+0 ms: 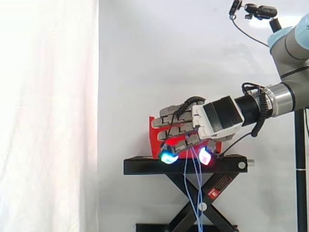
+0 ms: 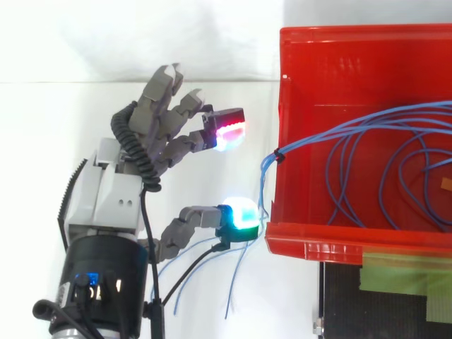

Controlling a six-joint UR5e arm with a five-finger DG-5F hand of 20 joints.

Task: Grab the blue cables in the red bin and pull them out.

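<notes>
We see blue cables [image 2: 275, 161], a red bin [image 2: 353, 49], a black stand [image 1: 183, 166]. The hand [image 2: 113, 191] is grey and white, its pads [image 2: 229, 134] glowing red and cyan-green.

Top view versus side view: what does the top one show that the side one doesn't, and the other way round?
Top: the inside of the red plastic bin, where thin blue cables loop and leave bundled over the wall nearest the hand. Side: the black scissor stand with its crossed legs, the cables hanging past them. Both: the grey robot hand open beside the bin.
</notes>
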